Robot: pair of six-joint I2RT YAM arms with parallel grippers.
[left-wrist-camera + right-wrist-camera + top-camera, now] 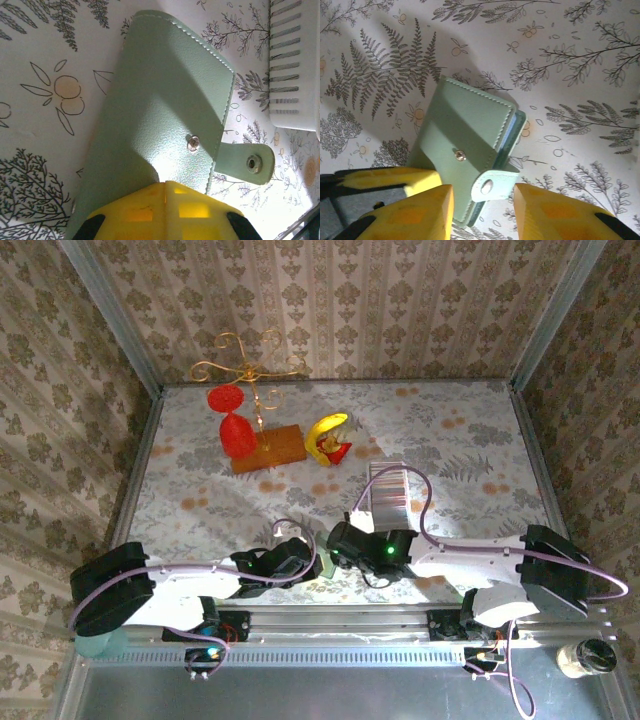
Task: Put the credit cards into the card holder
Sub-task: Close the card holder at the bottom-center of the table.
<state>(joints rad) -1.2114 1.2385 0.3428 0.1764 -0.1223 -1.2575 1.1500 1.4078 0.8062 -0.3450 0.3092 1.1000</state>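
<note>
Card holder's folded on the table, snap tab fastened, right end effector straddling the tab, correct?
No: the snap tab of the card holder is unfastened, hanging free of its stud, as the right wrist view shows. The right end effector does straddle it.

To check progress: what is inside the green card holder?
The card holder is folded, its strap unsnapped. Only a bluish-grey inner edge shows at its open side; the rest is covered. No credit cards show beside it, outside.

white-and-black arms (180, 592), purple cables (424, 512), yellow fingers (560, 215).
</note>
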